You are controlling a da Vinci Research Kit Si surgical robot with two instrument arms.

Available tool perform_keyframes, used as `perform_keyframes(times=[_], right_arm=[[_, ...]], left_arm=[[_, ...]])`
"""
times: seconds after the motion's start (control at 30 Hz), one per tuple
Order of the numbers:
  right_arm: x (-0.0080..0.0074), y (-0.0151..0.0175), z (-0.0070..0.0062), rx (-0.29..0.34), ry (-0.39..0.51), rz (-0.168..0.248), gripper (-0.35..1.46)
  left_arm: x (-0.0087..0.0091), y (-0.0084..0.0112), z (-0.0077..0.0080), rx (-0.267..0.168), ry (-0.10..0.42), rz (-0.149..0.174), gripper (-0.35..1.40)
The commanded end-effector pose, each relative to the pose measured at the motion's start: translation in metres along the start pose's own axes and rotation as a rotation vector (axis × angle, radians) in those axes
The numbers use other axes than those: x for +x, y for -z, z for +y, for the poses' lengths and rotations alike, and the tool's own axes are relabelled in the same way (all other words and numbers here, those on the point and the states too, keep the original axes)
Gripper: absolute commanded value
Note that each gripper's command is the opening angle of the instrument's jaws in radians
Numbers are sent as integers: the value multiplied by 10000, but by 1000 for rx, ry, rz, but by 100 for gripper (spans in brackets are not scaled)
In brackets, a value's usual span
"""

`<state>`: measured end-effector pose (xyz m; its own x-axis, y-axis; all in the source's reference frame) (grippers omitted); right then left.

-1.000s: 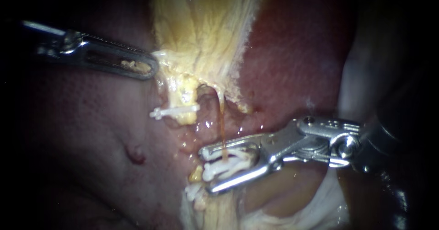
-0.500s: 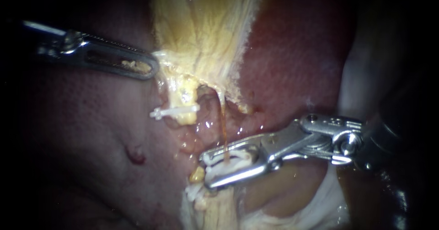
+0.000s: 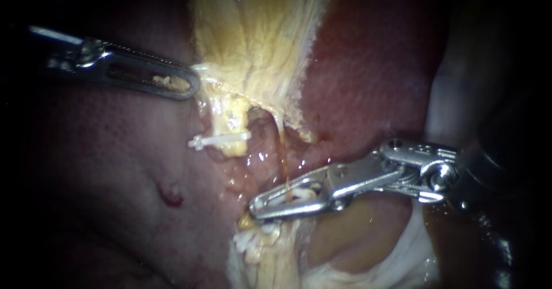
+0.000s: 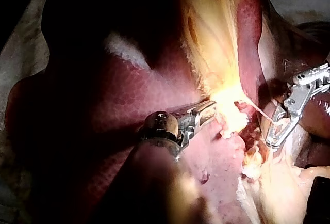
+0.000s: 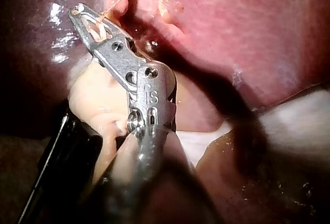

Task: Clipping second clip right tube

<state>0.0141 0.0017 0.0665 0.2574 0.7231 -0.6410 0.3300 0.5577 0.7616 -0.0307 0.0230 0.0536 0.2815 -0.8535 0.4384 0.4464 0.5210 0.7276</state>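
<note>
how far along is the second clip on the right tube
Done: a first clip sits just below, apparently on the right tube. In hand: the right instrument is shut on the second clip around that tube. Left: open and withdraw.

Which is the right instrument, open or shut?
Right instrument shut on clip: its jaws lie almost together with the white clip between.

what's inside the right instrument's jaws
A white clip, pressed between the jaws of the right instrument, around the thin tube. The jaws cover most of it; its latch cannot be seen.
</note>
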Motion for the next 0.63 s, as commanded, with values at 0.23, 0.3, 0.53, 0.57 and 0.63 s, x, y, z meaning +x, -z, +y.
perform_keyframes(times=[0.23, 0.3, 0.53, 0.57, 0.63], right_arm=[[-2, 5, 2, 0, -72, -3, -35], [-2, 5, 2, -4, -73, -14, -35], [-3, 5, 3, -3, -73, -18, -35], [-3, 5, 3, -3, -73, -18, -35], [-6, 5, 5, 5, -83, -22, -35]], left_arm=[[0, 0, 0, 0, 0, 0, -35], [0, 1, 0, 0, 0, 0, -35], [0, 0, 0, 0, 0, 0, -35], [0, 0, 1, 0, 0, 0, -35], [0, 0, 1, 0, 0, 0, -35]])
